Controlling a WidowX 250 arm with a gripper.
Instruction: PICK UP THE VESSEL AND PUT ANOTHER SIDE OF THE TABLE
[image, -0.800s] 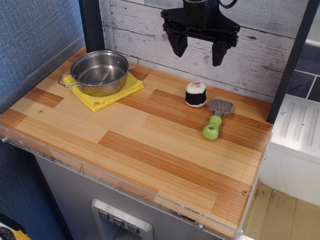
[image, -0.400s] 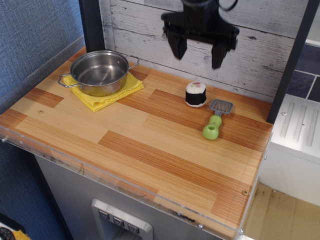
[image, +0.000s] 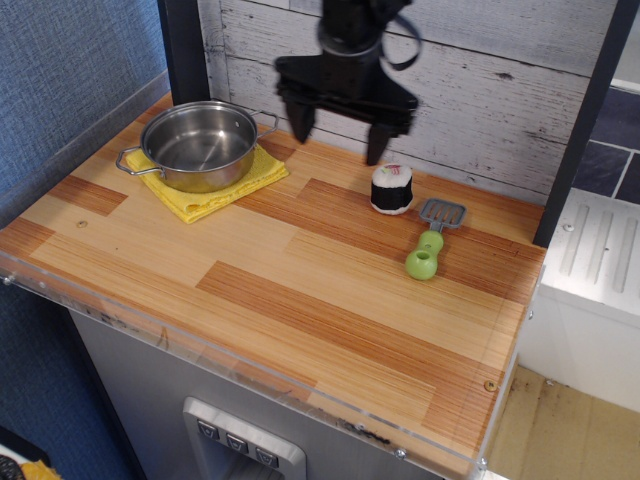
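The vessel (image: 198, 144) is a shiny round steel pot with two wire loop handles, resting on a folded yellow cloth (image: 210, 185) at the back left of the wood-plank table (image: 300, 290). My black gripper (image: 337, 140) hangs open above the back of the table, to the right of the vessel and apart from it. One fingertip is near the vessel's right handle and the other is near the sushi roll. Nothing is between the fingers.
A black-and-white toy sushi roll (image: 392, 189) stands right of centre at the back. A small spatula with a green handle (image: 431, 245) lies beside it. A white plank wall (image: 480, 90) backs the table, and a dark post (image: 183, 50) rises at the back left.
The gripper has moved left and down from above the sushi roll toward the vessel, staying open. The objects on the table have not moved.
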